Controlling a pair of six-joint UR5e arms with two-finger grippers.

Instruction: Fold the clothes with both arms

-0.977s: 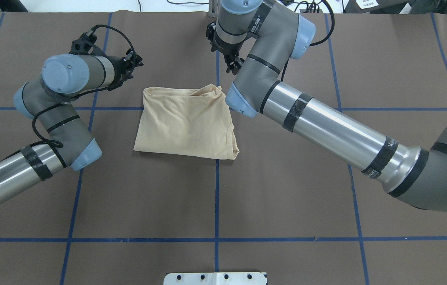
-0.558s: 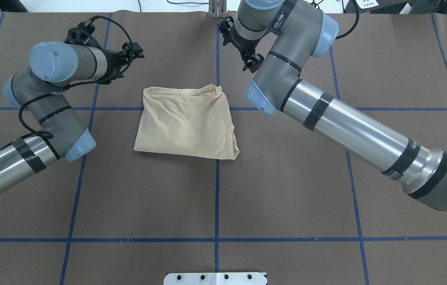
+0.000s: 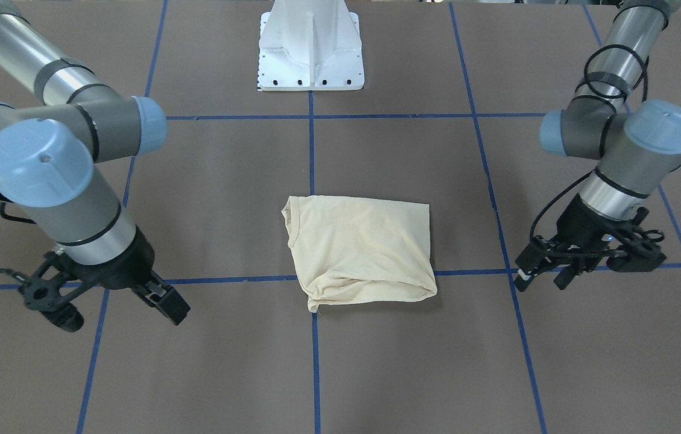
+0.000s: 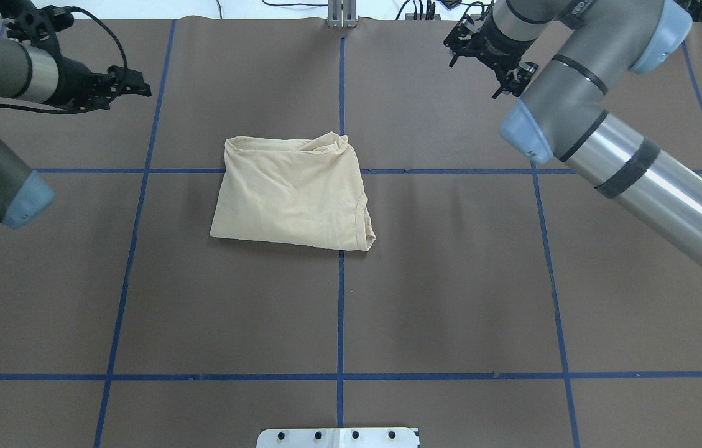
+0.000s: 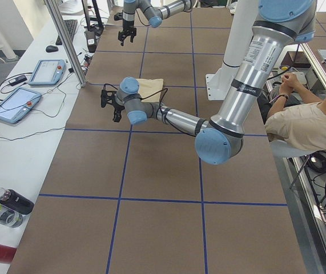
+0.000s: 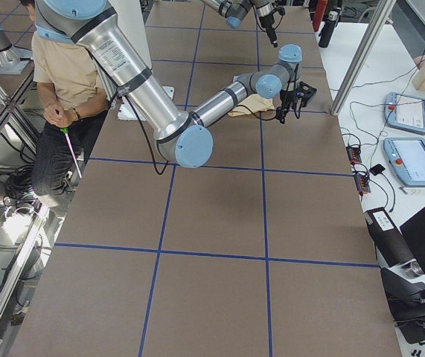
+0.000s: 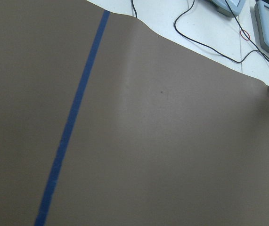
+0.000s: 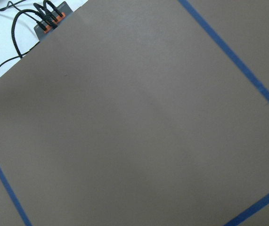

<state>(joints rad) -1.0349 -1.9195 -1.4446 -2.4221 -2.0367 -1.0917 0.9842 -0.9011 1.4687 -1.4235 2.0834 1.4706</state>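
Observation:
The cream-yellow shirt (image 4: 291,196) lies folded into a rough rectangle at the table's middle, also in the front view (image 3: 361,247). Its print and neck label are hidden. My left gripper (image 4: 139,85) hovers far to the shirt's left, well apart from it, with its fingers apart and empty; it is at the right in the front view (image 3: 542,280). My right gripper (image 4: 453,53) hovers far to the shirt's right near the table's far edge, open and empty; it is at the left in the front view (image 3: 165,304). Both wrist views show mostly bare brown table.
The brown table cover carries a blue tape grid (image 4: 340,311). The white pedestal base (image 3: 311,48) stands on the robot's side. A seated operator (image 5: 311,123) is beside the table. Control tablets (image 5: 14,103) and bottles (image 5: 8,202) lie on the side bench.
Both arms have swung outward and away from the shirt, the left gripper to the left, the right gripper to the right. The shirt has not moved.

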